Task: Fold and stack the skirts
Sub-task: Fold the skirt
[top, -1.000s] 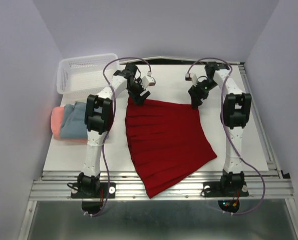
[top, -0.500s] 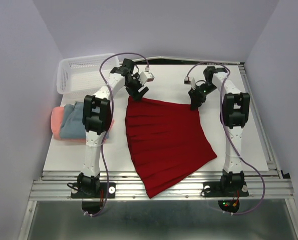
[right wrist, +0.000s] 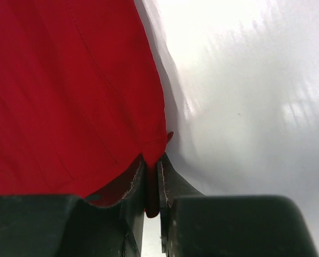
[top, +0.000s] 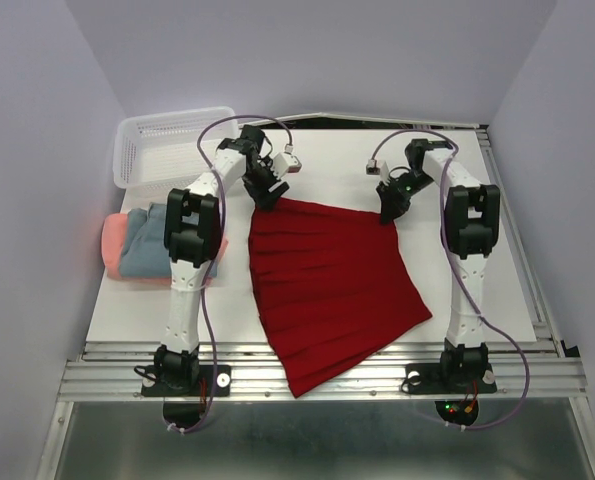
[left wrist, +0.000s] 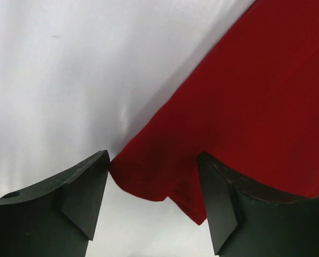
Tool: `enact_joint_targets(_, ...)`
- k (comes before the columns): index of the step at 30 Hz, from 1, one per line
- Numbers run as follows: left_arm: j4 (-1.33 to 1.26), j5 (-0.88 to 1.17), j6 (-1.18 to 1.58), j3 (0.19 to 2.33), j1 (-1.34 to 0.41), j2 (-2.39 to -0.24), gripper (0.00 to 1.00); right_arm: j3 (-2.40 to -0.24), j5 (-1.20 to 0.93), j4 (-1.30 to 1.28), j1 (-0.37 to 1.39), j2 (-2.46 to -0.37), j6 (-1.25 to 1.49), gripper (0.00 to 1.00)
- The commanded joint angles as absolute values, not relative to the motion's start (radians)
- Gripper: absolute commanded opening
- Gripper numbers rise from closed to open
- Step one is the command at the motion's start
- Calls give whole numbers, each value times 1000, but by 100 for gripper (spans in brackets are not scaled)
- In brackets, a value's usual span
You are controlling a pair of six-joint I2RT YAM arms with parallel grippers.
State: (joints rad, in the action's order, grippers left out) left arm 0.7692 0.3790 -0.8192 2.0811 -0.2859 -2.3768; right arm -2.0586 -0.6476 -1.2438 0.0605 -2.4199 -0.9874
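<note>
Seen from above, a dark red skirt point(top: 327, 285), pleated, lies spread flat in the middle of the white table point(top: 477, 290), narrow waist toward the top of the frame and wide hem toward the bottom, where its lowest corner reaches over the table's near edge. My left gripper point(top: 267, 192) sits at the skirt's upper left corner. In my left wrist view its two dark fingers point(left wrist: 84, 198) stand apart, with the rounded red corner lying on the table between them, not pinched. My right gripper point(top: 389, 208) sits at the skirt's upper right corner. In my right wrist view its fingers are pressed together on a small fold of the red corner at the bottom centre, and the rest of the cloth fills the left of that frame. At the left edge of the table lies a folded blue-grey skirt point(top: 152, 250), touching a salmon-pink skirt point(top: 115, 240) that shows along its left side. A white mesh basket point(top: 167, 140) stands in the upper left.
</note>
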Motion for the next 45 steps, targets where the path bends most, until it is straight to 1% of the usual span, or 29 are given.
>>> enact_joint_targets(1, 905, 437, -880, 2068, -290, -2405, 77, -1991, -600, -1221, 72, -2387, -997, 8)
enact_joint_targets(3, 931, 456, -890, 2056, -291, -2404, 77, -1950, -597, -1203, 72, -2369, -996, 3)
enact_joint_targets(4, 933, 457, -894, 2040, -291, -2401, 74, -1938, -594, -1186, 72, -2355, -989, 1)
enact_joint_targets(5, 934, 457, -897, 2037, -291, -2401, 70, -1930, -594, -1181, 72, -2353, -985, 1)
enact_joint_targets(6, 937, 454, -899, 2034, -291, -2404, 62, -1927, -594, -1177, 72, -2352, -977, 0)
enact_joint_targets(7, 942, 450, -900, 2045, -291, -2408, 58, -1927, -595, -1175, 72, -2352, -962, 1)
enact_joint_targets(8, 954, 446, -900, 2060, -291, -2424, 47, -1930, -600, -1170, 72, -2350, -953, 1)
enact_joint_targets(9, 957, 442, -899, 2080, -291, -2431, 39, -1933, -612, -1161, 63, -2346, -916, 1)
enact_joint_targets(10, 956, 436, -893, 2101, -291, -2439, 28, -1931, -618, -1145, 63, -2342, -896, 1)
enact_joint_targets(11, 922, 414, -853, 2149, -291, -2444, 12, -1930, -626, -1111, 52, -2338, -881, 1)
enact_joint_targets(12, 904, 405, -833, 2175, -290, -2453, 0, -1931, -632, -1095, 52, -2332, -862, 1)
enact_joint_targets(16, 786, 284, -747, 2354, -290, -2479, 0, -1945, -630, -1006, 34, -2324, -758, 1)
enact_joint_targets(18, 688, 244, -700, 2390, -288, -2477, 0, -1963, -623, -945, 25, -2322, -714, 1)
enact_joint_targets(23, 426, 147, -623, 2382, -284, -2415, 0, -2048, -595, -833, -9, -2329, -615, 1)
enact_joint_targets(26, 317, 120, -588, 2379, -282, -2369, 0, -2121, -586, -784, -29, -2332, -560, 1)
enact_joint_targets(30, 249, 138, -561, 2379, -275, -2278, 0, -2115, -603, -684, -47, -2281, -514, 1)
enact_joint_targets(34, 265, 192, -595, 2306, -282, -2178, 0, -2010, -640, -595, -48, -2157, -537, 1)
enact_joint_targets(37, 327, 227, -652, 2240, -298, -2094, 0, -1925, -660, -578, -48, -2105, -589, 1)
enact_joint_targets(40, 386, 264, -699, 2106, -322, -2001, 0, -1846, -657, -574, -48, -2051, -684, 1)
enact_joint_targets(41, 409, 267, -706, 2032, -331, -1976, 0, -1826, -647, -575, -48, -2030, -704, 1)
enact_joint_targets(45, 408, 241, -715, 1818, -386, -1813, 0, -1699, -638, -572, -48, -1973, -817, 1)
